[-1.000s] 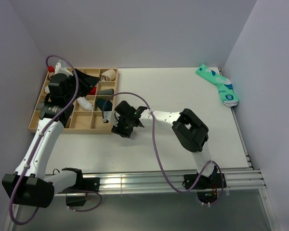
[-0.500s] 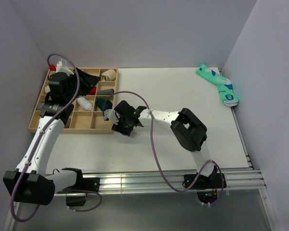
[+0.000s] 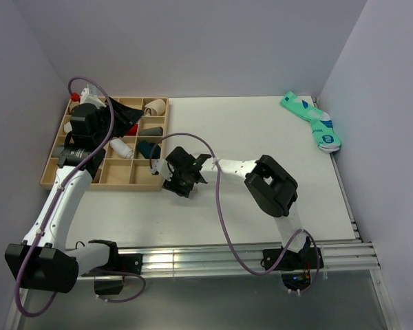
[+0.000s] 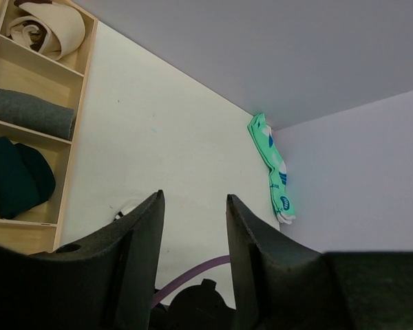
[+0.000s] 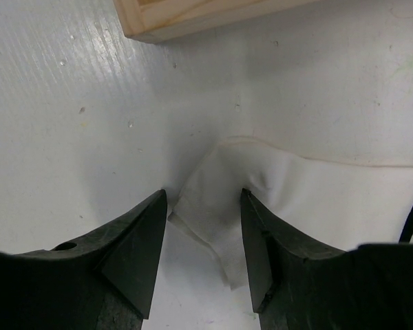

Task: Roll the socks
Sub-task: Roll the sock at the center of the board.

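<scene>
right gripper [image 5: 203,199], shifted slightly away from the wooden tray [image 5: 193,17], straddles wide-jawed a soft, creased white sock [image 5: 282,185] on the smooth counter [image 5: 55,103]; left gripper [image 4: 194,199] half-parted, empty.

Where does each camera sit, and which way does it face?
Top external: above and behind the arm bases, looking down on the table; left arm and right arm show.
Left wrist: over the wooden tray, facing across to the teal socks; left gripper at bottom.
Right wrist: facing down at the white sock beside the tray; right gripper astride it.
Shared: top and left wrist both show tray and teal socks.
</scene>
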